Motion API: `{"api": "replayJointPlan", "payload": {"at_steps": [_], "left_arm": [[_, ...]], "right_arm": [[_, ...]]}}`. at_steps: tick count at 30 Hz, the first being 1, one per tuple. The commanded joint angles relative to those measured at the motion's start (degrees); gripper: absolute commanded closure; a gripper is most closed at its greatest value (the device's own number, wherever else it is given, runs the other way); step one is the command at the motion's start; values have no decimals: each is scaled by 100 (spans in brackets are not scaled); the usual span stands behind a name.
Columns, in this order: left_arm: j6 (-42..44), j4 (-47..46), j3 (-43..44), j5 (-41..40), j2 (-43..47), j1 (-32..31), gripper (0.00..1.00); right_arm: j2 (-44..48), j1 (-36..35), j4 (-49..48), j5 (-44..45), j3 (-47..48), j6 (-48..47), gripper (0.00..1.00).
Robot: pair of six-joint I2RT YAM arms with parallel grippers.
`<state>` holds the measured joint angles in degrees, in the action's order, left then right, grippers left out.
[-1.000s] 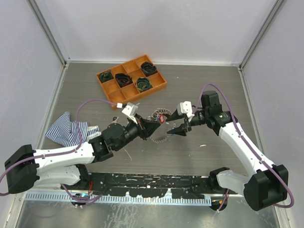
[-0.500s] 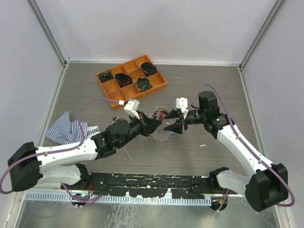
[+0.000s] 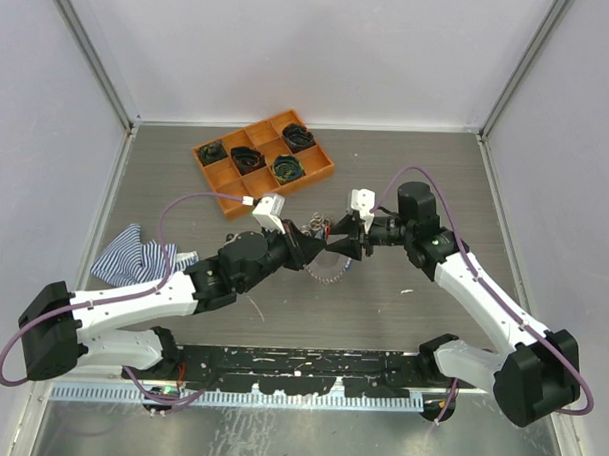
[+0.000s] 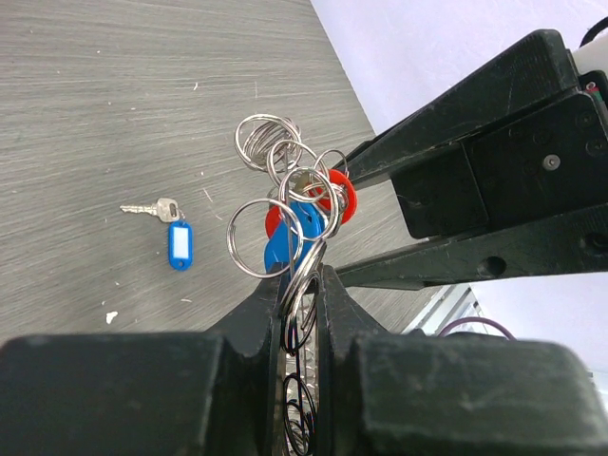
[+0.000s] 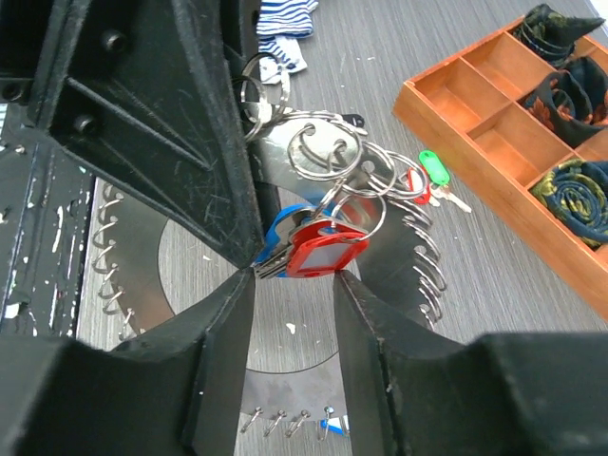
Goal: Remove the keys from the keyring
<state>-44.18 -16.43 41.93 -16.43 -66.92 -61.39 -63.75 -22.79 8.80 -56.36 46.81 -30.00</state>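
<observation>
The keyring (image 5: 404, 271) is a silvery disc-shaped ring fringed with wire hooks, hanging below a bunch of split rings (image 4: 275, 152). My left gripper (image 4: 302, 277) is shut on the disc-shaped ring and holds the bunch above the table; it also shows in the top view (image 3: 317, 250). A red-tagged key (image 5: 323, 253) and a blue-tagged key (image 5: 283, 228) hang on the bunch. My right gripper (image 5: 294, 275) (image 3: 336, 242) is open with its fingertips either side of the red tag, tip to tip with the left gripper. A loose blue-tagged key (image 4: 171, 237) lies on the table.
A green-tagged key (image 5: 435, 171) and a red-tagged one (image 5: 415, 182) lie on the table beside the orange divider tray (image 3: 317, 172), which holds black coiled bundles. A striped cloth (image 3: 133, 257) lies at the left. Small hooks (image 5: 275, 423) lie below the ring.
My right gripper has moved left and closed in on the key bunch until its tips meet the left gripper's. The left gripper has kept the bunch at about the same height.
</observation>
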Motion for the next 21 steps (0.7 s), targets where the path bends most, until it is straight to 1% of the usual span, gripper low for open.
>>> {"api": "replayJointPlan", "payload": {"at_steps": [1, 7, 10, 13, 15, 18, 21], "left_arm": [[-119, -250, 459, 201, 108, -111, 100], [56, 295, 672, 116, 222, -115, 100], [235, 635, 827, 42, 283, -115, 100], [570, 1326, 1148, -10, 300, -116, 100], [881, 1831, 1439, -64, 286, -112, 100], [1408, 2873, 2089, -118, 153, -136, 100], [2136, 4089, 2904, -185, -177, -181, 100]], "right_arm": [[139, -20, -375, 427, 50, 249, 59], [174, -22, -269, 508, 155, 324, 76], [192, 6, -192, 517, 211, 332, 77], [208, 56, -151, 450, 249, 369, 74], [218, 84, -149, 393, 259, 424, 68], [240, 112, -154, 239, 284, 504, 62], [251, 145, -203, 63, 306, 622, 58]]}}
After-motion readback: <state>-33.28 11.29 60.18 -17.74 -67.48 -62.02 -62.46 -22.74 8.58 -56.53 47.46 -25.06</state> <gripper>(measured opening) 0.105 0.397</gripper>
